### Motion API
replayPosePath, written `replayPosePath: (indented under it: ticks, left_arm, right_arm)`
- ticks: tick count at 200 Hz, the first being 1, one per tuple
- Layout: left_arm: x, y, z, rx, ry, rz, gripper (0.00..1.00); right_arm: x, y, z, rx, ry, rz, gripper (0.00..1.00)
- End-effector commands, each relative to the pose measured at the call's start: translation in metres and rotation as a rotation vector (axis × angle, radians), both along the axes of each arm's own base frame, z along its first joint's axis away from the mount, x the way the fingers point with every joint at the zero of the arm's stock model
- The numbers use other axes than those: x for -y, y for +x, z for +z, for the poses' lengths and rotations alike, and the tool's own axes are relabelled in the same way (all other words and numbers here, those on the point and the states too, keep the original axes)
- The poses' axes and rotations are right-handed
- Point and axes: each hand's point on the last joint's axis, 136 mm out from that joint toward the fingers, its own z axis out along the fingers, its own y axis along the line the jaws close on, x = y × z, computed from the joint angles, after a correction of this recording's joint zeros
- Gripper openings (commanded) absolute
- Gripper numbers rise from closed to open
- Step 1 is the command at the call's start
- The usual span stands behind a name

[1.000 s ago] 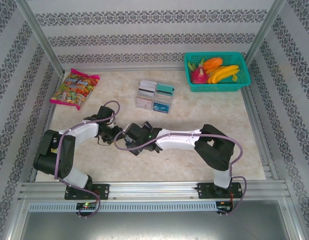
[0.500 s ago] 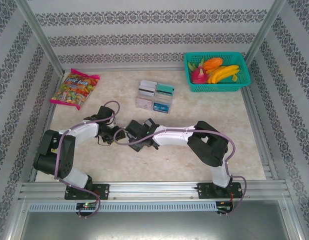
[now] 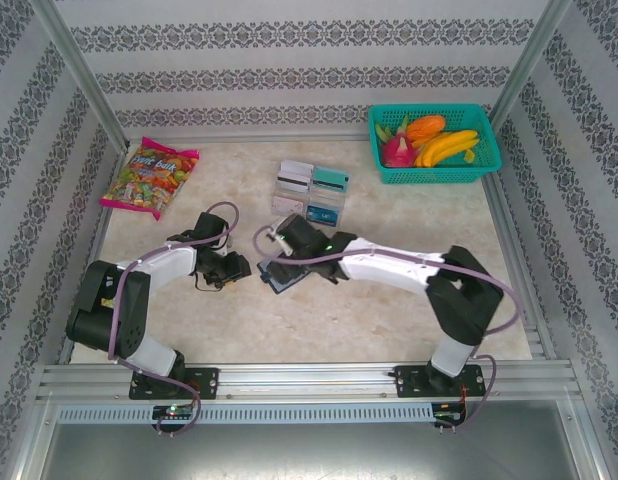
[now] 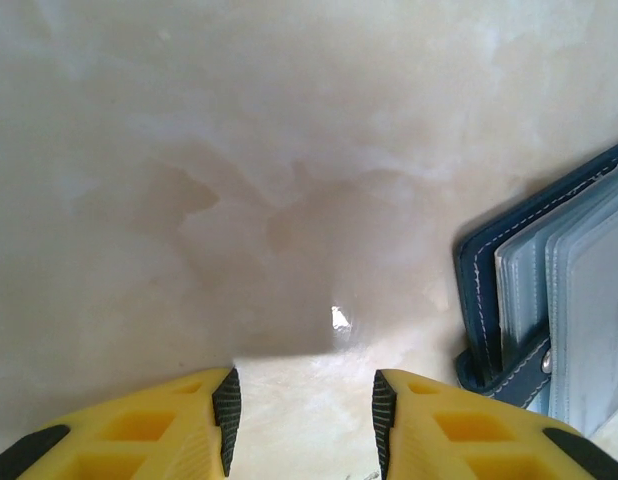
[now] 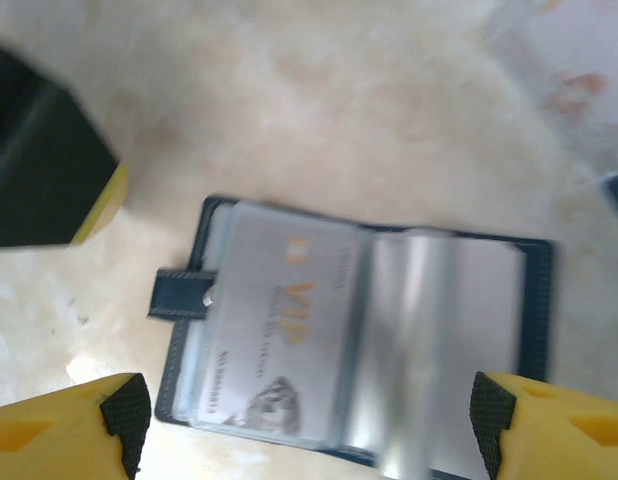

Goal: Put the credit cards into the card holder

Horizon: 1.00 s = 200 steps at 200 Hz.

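The card holder [image 3: 280,276] lies open and flat on the desk [image 3: 409,200], near its middle, clear sleeves facing up. One sleeve shows a pale VIP card [image 5: 279,340]. The right fingers [image 5: 554,420] hover above it, spread wide and gripping nothing, seemingly free to fetch another card. The left fingers [image 4: 159,435], partly apart over bare desk, sit just beside the holder's snap-tab edge, likely to steady it. Four credit cards [image 3: 311,194] lie grouped farther back, well apart from the holder.
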Motion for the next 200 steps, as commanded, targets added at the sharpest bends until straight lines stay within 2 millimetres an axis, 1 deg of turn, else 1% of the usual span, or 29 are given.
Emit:
replayPosePath:
  ticks: [1,16,35,54,66,82,113,137,149,156,173,184,200]
  left_arm:
    - [0.019,-0.012,-0.008,-0.053,-0.089,-0.031,0.43]
    - [0.021,-0.011,-0.007,-0.055,-0.097,-0.032,0.43]
    - [0.022,-0.012,-0.007,-0.06,-0.099,-0.035,0.43]
    - [0.021,-0.013,-0.008,-0.064,-0.097,-0.035,0.43]
    - [0.021,-0.013,-0.008,-0.066,-0.093,-0.034,0.43]
    - [0.021,-0.014,-0.009,-0.07,-0.091,-0.032,0.43]
    - [0.021,-0.013,-0.01,-0.073,-0.09,-0.03,0.43]
    - [0.02,-0.013,-0.009,-0.071,-0.089,-0.031,0.43]
    - [0.02,-0.014,-0.009,-0.073,-0.087,-0.032,0.43]
    - [0.02,-0.014,-0.009,-0.073,-0.087,-0.033,0.43]
    - [0.02,-0.015,-0.011,-0.076,-0.086,-0.032,0.43]
    - [0.021,-0.015,-0.011,-0.079,-0.089,-0.033,0.43]
    - [0.022,-0.015,-0.01,-0.079,-0.099,-0.033,0.43]
  right_arm:
    - [0.03,0.004,-0.016,-0.109,0.039,-0.104,0.84]
    - [0.045,0.007,-0.03,-0.164,0.04,-0.146,0.84]
    - [0.058,0.01,-0.047,-0.237,0.06,-0.194,0.85]
    - [0.062,0.014,-0.059,-0.287,0.091,-0.21,0.86]
    - [0.06,0.016,-0.063,-0.315,0.127,-0.204,0.86]
    - [0.05,0.015,-0.065,-0.341,0.153,-0.177,0.86]
    - [0.033,0.01,-0.073,-0.371,0.148,-0.143,0.87]
    - [0.027,0.01,-0.083,-0.379,0.133,-0.149,0.84]
    - [0.027,0.011,-0.085,-0.375,0.133,-0.154,0.8]
    - [0.028,0.012,-0.086,-0.374,0.134,-0.16,0.74]
    - [0.028,0.014,-0.084,-0.38,0.151,-0.162,0.56]
    - [0.026,0.013,-0.084,-0.386,0.151,-0.157,0.53]
    - [0.024,0.011,-0.084,-0.395,0.169,-0.151,0.41]
